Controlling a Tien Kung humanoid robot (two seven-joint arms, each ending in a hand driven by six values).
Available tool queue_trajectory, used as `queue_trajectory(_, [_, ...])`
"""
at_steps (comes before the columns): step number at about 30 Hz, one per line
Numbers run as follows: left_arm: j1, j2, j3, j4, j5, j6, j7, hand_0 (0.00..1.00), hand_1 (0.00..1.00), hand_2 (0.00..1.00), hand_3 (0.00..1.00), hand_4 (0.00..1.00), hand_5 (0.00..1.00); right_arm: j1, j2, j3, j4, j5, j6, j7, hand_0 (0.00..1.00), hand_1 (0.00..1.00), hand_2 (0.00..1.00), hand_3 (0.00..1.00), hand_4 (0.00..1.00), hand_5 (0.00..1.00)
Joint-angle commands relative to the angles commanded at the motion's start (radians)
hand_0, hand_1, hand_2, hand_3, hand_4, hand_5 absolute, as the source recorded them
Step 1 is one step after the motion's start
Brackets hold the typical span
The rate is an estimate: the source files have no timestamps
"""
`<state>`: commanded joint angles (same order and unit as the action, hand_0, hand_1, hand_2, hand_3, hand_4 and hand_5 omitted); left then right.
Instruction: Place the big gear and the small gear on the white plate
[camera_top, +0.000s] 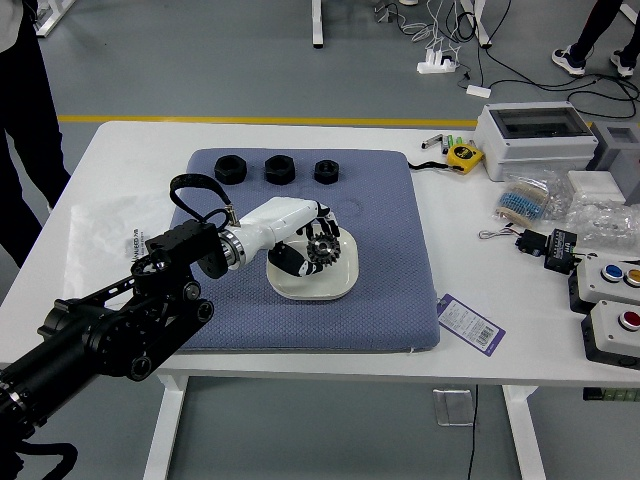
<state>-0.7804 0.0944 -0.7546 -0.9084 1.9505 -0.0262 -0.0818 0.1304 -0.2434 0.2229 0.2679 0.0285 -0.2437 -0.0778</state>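
Left arm (165, 325): mostly black and shiny, chunky bends. Round dark caps (192, 291) on joints, paler rims, like big buttons. Silvery wrist ring (232, 249), little dark marks around it. Thick black cable (200, 181) looping up near wrist; another black cable loop (42, 448) down low. Left hand (290, 236): smooth white cover (270, 216) on back, black fingers (288, 260), some white bits.

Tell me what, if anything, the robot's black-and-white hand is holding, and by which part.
The left hand holds a round, dark, metallic-looking gear by its toothed rim, on the side nearest the palm; exact fingertip contacts can't be made out.
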Motion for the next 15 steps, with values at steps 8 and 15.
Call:
queue_trajectory(8, [-0.012, -0.002, -0.009, 0.026, 0.029, -0.027, 0.038, 0.635, 0.713, 0.860, 0.774, 0.998, 0.222, 0.000, -0.001, 0.000, 0.001, 0.000, 0.001, 0.000, 0.682, 0.659, 0.736, 0.584, 0.799, 0.717])
queue_trajectory(15, [-0.003, -0.002, -0.017, 0.025, 0.037, -0.007, 0.048, 0.646, 0.723, 0.940, 0.793, 0.998, 0.243, -0.003, -0.001, 0.001, 0.001, -0.003, 0.001, -0.001, 0.682, 0.659, 0.736, 0.585, 0.799, 0.717])
